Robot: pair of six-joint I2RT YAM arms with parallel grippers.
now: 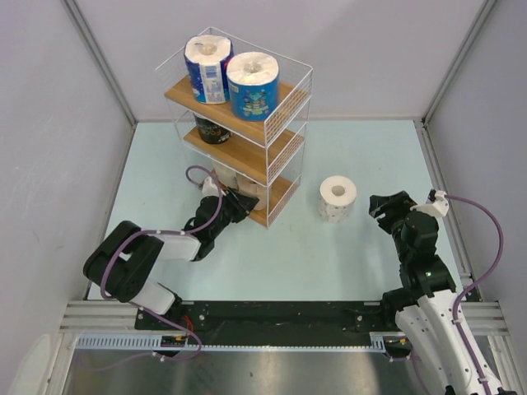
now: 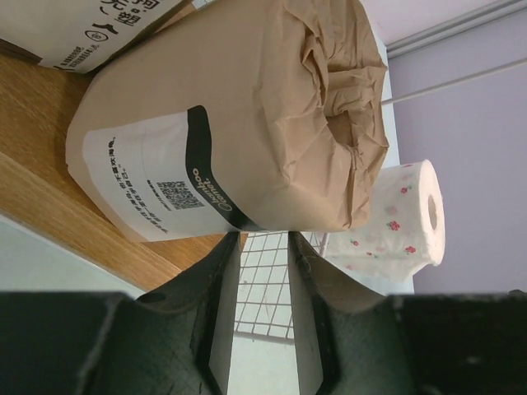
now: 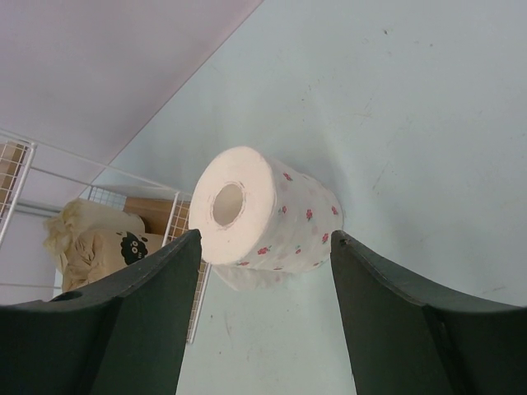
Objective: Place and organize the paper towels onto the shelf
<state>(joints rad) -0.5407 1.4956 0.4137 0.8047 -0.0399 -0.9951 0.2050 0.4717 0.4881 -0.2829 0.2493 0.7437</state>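
Observation:
The shelf (image 1: 278, 111) stands at the back left. Two blue-wrapped paper towels (image 1: 207, 67) (image 1: 253, 85) sit on its top board and a dark one (image 1: 214, 130) on the middle board. On the bottom board (image 2: 49, 164) lies a tan-brown roll (image 2: 247, 115) beside a cream one (image 2: 90, 25). My left gripper (image 2: 263, 243) is shut just in front of the tan roll, nothing between its jaws. A white dotted roll (image 1: 338, 198) stands upright on the table right of the shelf. My right gripper (image 3: 265, 243) is open, a short way from the dotted roll (image 3: 263, 218).
The shelf's white wire side (image 3: 185, 247) is just left of the dotted roll. Grey walls enclose the light blue table (image 1: 354, 148) on three sides. The left arm (image 1: 156, 247) lies low across the table toward the bottom tier.

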